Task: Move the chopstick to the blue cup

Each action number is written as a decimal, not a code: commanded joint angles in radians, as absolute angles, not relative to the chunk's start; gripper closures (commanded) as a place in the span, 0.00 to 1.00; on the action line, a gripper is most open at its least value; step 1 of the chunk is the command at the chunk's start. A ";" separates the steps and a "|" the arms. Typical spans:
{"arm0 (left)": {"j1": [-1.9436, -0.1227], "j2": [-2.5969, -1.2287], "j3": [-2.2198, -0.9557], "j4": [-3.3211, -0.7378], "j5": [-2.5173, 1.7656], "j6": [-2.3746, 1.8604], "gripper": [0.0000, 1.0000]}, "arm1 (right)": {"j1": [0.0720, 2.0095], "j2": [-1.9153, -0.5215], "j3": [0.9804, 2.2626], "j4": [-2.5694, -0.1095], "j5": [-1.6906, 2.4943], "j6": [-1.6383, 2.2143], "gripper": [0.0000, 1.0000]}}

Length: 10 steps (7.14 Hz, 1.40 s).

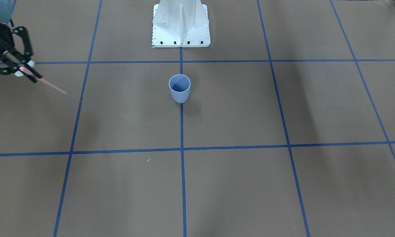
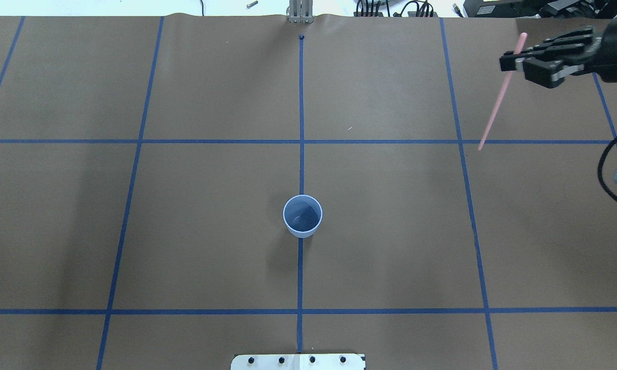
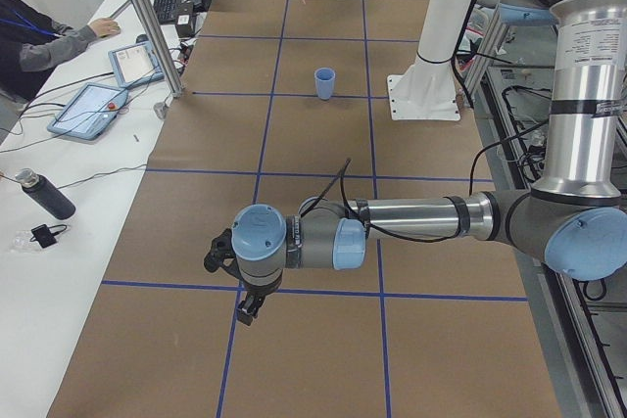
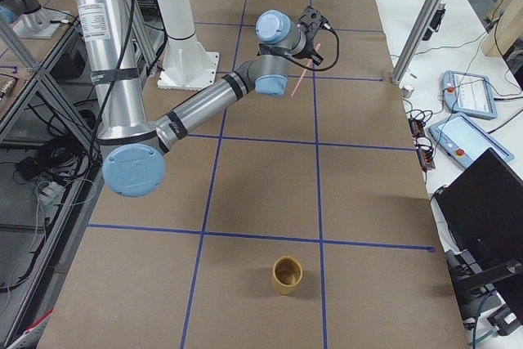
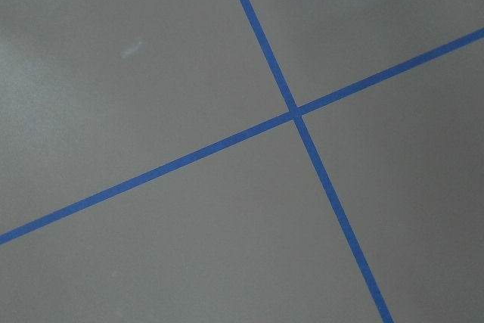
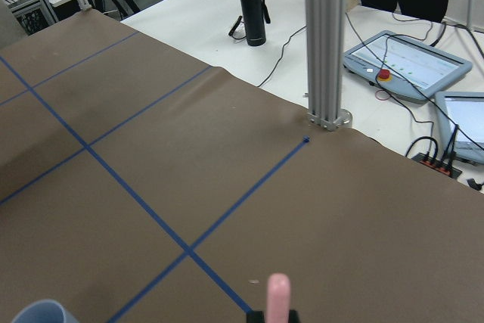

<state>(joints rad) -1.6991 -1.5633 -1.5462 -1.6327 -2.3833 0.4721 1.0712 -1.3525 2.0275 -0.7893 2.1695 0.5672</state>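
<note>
blue cup (image 1: 180, 95) upright on table (image 1: 250, 115) — chopstick (image 1: 51, 85) well apart in right hand (image 1: 25, 68)

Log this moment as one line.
phase: carry | right gripper: shut on chopstick, aloft, far from blue cup | blue cup: upright, empty | left gripper: away from both, state unclear

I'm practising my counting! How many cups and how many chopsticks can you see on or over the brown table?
Cups: 2, the blue cup and the yellow cup
Chopsticks: 1, the chopstick in the right gripper
Total: 3
</note>
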 commanded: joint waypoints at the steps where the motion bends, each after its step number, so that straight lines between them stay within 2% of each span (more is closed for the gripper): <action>1: -1.700 -1.563 -1.539 -1.631 -2.382 0.471 0.01 | 0.860 -1.127 2.107 -1.149 1.939 0.568 1.00; 2: -1.698 -1.563 -1.536 -1.631 -2.382 0.463 0.01 | 0.742 -1.065 2.109 -1.213 1.804 0.569 1.00; 4: -1.700 -1.556 -1.540 -1.637 -2.384 0.426 0.01 | 0.529 -0.853 2.099 -1.573 1.531 0.593 1.00; 6: -1.700 -1.549 -1.545 -1.646 -2.384 0.407 0.01 | 0.433 -0.728 1.957 -1.620 1.412 0.682 1.00; 8: -1.700 -1.548 -1.551 -1.647 -2.384 0.407 0.01 | 0.396 -0.689 1.887 -1.617 1.378 0.704 1.00; 10: -1.698 -1.549 -1.552 -1.647 -2.384 0.405 0.01 | 0.382 -0.706 1.887 -1.615 1.371 0.703 1.00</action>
<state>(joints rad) -1.6994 -1.5488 -1.5512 -1.6473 -2.3838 0.4058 0.3911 -0.7014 1.8930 -1.6158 1.3758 0.7013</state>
